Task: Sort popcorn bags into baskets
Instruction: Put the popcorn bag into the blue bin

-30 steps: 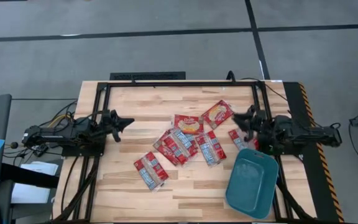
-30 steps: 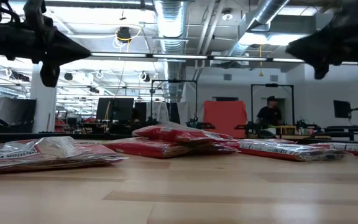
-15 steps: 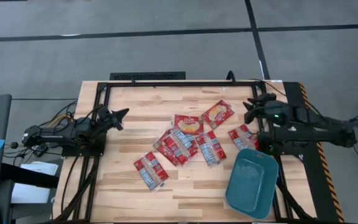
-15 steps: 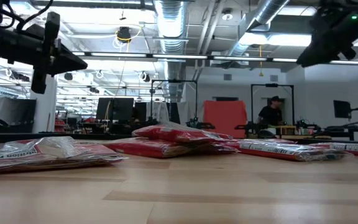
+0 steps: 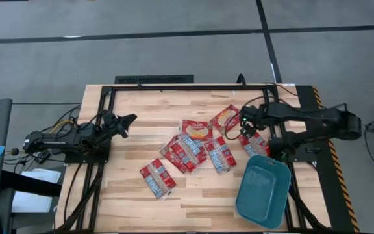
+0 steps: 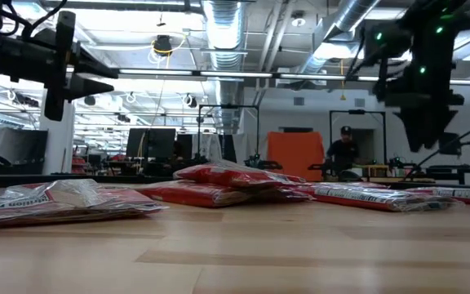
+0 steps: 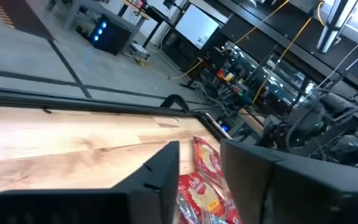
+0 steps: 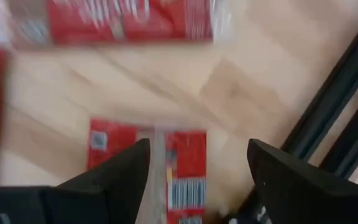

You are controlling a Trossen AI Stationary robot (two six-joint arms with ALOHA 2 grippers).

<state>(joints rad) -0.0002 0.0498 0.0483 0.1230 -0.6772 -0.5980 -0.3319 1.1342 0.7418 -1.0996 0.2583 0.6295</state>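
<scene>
- Right fingers (image 8: 194, 180) spread wide, empty, pointing down over a red popcorn bag (image 8: 148, 165) lying flat near the desk's right frame rail (image 8: 328, 112).
- Same bag in the high view (image 5: 252, 144), just beside the far rim of the teal basket (image 5: 263, 192) (apart or touching: cannot tell).
- Left fingers (image 7: 201, 162) parted, holding nothing, raised above the bare left part of the desk (image 5: 141, 117), aimed toward the bags.
- Overlapping bags in the middle (image 5: 193, 148), one more beyond them (image 5: 226, 118), a single one nearer the front edge (image 5: 157, 177).
- Basket at the front right corner, nothing inside.
- Person (image 6: 341, 155) standing far back in the room.
</scene>
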